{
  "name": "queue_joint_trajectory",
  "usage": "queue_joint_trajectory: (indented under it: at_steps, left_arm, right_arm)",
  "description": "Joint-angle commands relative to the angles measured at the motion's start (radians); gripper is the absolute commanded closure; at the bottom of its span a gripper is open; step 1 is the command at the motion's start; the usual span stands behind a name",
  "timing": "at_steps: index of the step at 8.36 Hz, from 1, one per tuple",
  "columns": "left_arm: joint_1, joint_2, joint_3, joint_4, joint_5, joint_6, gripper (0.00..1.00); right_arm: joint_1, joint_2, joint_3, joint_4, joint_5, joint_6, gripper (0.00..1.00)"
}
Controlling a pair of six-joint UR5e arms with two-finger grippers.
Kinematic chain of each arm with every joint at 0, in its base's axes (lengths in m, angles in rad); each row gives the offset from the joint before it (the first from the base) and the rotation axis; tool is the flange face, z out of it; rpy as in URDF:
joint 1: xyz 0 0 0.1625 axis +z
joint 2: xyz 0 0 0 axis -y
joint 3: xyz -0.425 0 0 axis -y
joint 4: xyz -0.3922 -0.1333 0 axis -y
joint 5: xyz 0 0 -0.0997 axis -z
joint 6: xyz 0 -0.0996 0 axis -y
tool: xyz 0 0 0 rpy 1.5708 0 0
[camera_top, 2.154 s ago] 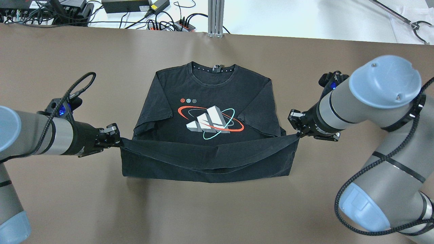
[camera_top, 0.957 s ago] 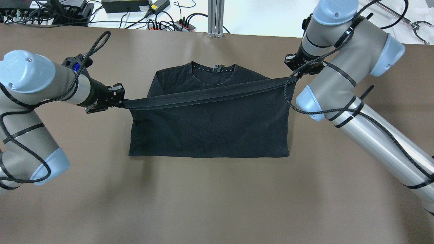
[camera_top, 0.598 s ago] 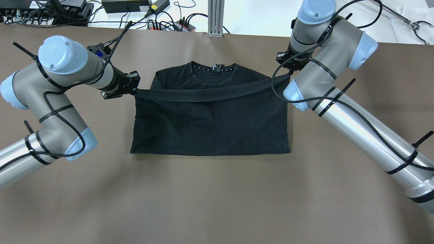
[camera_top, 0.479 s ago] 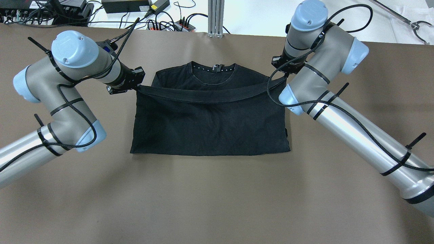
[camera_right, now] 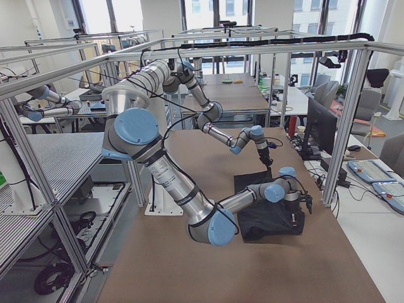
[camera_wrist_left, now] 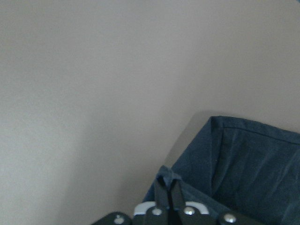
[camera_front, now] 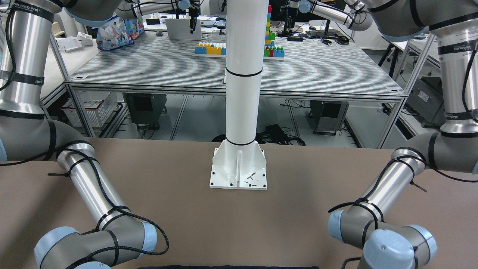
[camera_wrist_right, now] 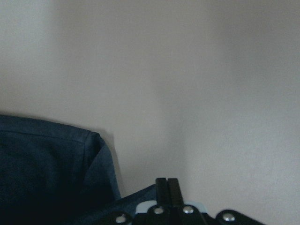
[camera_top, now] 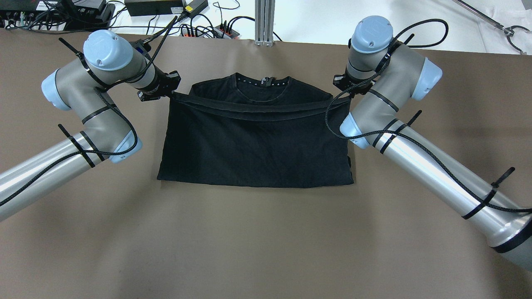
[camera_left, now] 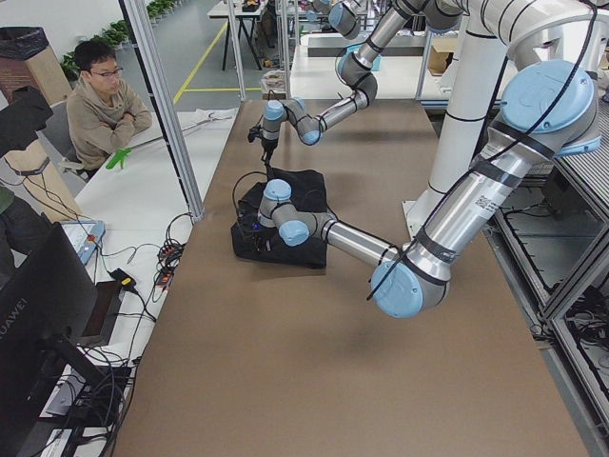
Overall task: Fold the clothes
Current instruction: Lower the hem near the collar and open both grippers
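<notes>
The clothes (camera_top: 257,145) are a black T-shirt lying on the brown table, its lower half folded up over the front. The collar (camera_top: 262,85) still shows at the far edge. My left gripper (camera_top: 172,93) is shut on the hem's left corner. My right gripper (camera_top: 347,96) is shut on the hem's right corner, and the hem hangs stretched between them just short of the collar. In the left wrist view the closed fingers (camera_wrist_left: 164,194) pinch dark fabric (camera_wrist_left: 243,164). The right wrist view shows shut fingers (camera_wrist_right: 161,187) beside the fabric (camera_wrist_right: 47,159).
Cables and power bricks (camera_top: 166,8) and an aluminium post (camera_top: 264,20) line the far table edge. A white pillar (camera_front: 242,74) stands on its base plate (camera_front: 239,172) at the robot's side. A person (camera_left: 100,105) sits beyond the table, near a monitor (camera_left: 38,324).
Both grippers carried the hem away from the robot, over the shirt toward the collar. The printed front became covered by the folded lower half. The hem now sags lower near the shoulders.
</notes>
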Motion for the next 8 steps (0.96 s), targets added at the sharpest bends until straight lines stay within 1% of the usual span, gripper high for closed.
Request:
queue_joint_trajectory:
  at_steps: [1,2,3,4,5,6,7,8]
  left_arm:
    - [-0.006,-0.010,0.075,-0.060,0.002,0.036,0.47]
    - [-0.006,-0.010,0.078,-0.063,0.002,0.036,0.29]
    - [-0.006,-0.012,0.088,-0.068,0.006,0.024,0.21]
    - [-0.007,-0.013,0.088,-0.068,0.009,0.016,0.21]
    - [-0.007,-0.014,0.090,-0.068,0.009,0.014,0.21]
    - [-0.006,-0.017,0.088,-0.068,0.009,-0.004,0.20]
    - [-0.006,-0.024,0.087,-0.067,0.009,-0.018,0.20]
    - [-0.006,-0.027,0.087,-0.067,0.009,-0.019,0.20]
  right_arm:
    - [-0.001,-0.057,-0.010,0.124,-0.018,0.065,0.56]
    - [-0.008,-0.046,-0.010,0.128,-0.036,0.116,0.07]
    - [-0.021,-0.024,-0.009,0.122,-0.036,0.204,0.06]
    - [-0.030,-0.010,-0.009,0.123,-0.036,0.227,0.06]
    - [-0.036,-0.013,0.017,0.141,-0.028,0.238,0.06]
    - [-0.044,-0.063,0.131,0.123,-0.024,0.264,0.06]
    - [-0.068,-0.169,0.255,0.135,-0.013,0.276,0.06]
    - [-0.088,-0.236,0.357,0.132,-0.015,0.289,0.06]
